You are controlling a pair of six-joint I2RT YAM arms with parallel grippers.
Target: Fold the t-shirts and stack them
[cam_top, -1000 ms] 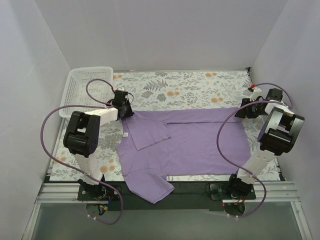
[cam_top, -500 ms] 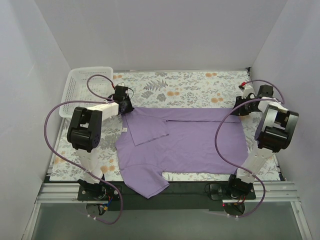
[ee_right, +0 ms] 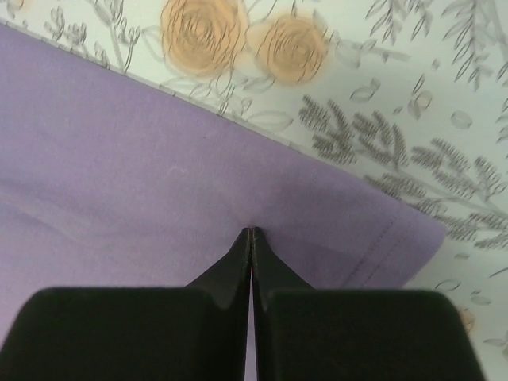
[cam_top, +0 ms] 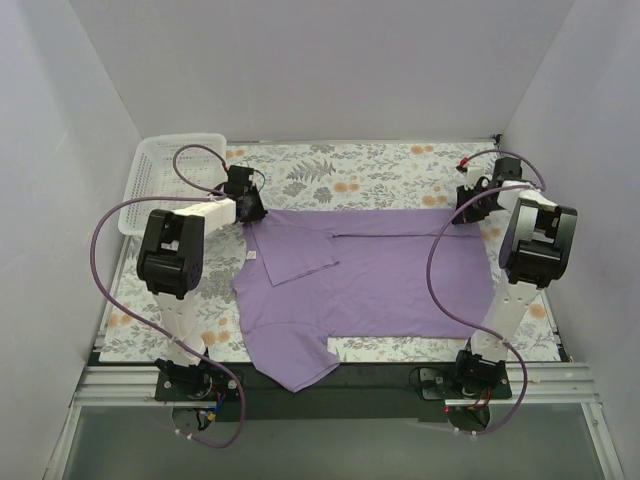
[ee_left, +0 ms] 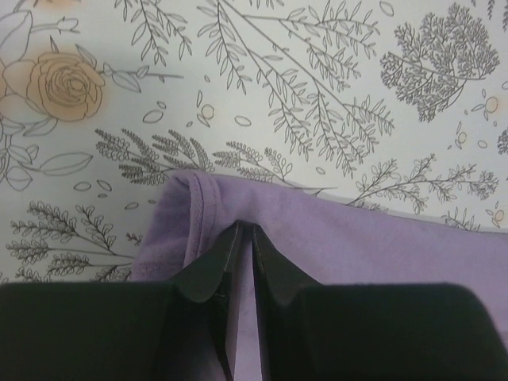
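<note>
Nearest the arm bases, one sleeve [cam_top: 295, 365] of the plain lavender-purple short-sleeved cotton t-shirt [cam_top: 390, 285] hangs over the near edge of the floral-printed tablecloth [cam_top: 380, 165]. The rest of the t-shirt lies spread flat across the middle, with a flap near the neck folded over on the left side.

At the t-shirt's far edge both arms reach out to opposite corners. The left gripper [ee_left: 244, 230] has its fingers pressed almost together on the far-left corner, with a strip of purple cloth between them. The right gripper [ee_right: 251, 232] is closed tip to tip just inside the hemmed far-right corner, where the fabric puckers slightly, so it looks to be pinching cloth. Holding both far corners likely serves to stretch that edge taut and carry it in one straight line — straightening the t-shirt on the table, not yet folding it.

A second ago the right gripper stood half apart beside the corner; it has since moved inward and clamped, while the left has stayed shut. The t-shirt's far edge now lies a little farther back and straighter.

Beyond, at the far-left corner, the white plastic mesh basket [cam_top: 150, 190] sits apart from the t-shirt.
</note>
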